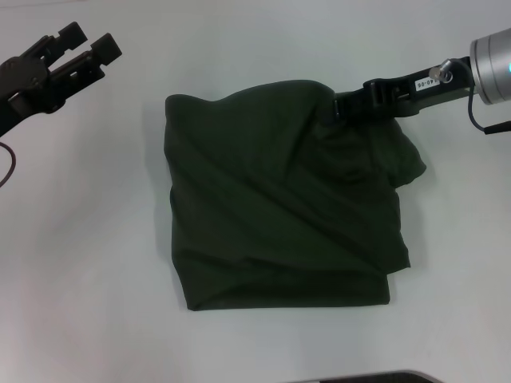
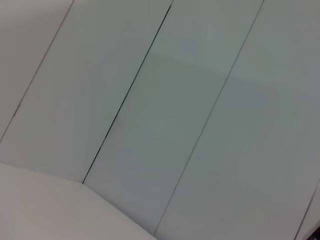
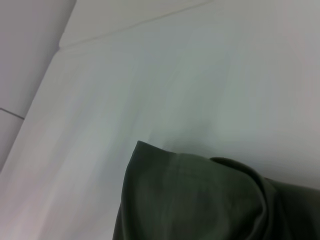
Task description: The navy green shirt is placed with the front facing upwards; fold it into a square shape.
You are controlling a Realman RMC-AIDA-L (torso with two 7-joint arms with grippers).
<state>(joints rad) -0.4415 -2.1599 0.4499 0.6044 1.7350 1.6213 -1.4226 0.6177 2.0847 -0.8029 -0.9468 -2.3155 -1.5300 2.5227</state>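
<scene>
Navy green shirt (image 1: 279,203) is sitting mid-table (image 1: 96,263) from my head cam, bunched into a rough square with diagonal wrinkles across it, no lettering showing. One lump of fabric pokes out around 2 o'clock of the bundle. My right gripper (image 1: 342,108) is right at that far corner, touching the cloth, but I honestly can't tell if the fingers are pinched or not. Left gripper (image 1: 80,49) is off at 10 o'clock, well apart from the shirt, fingers spread, holding nothing. Right wrist cam just catches a folded shirt corner (image 3: 200,200) on the white top.
</scene>
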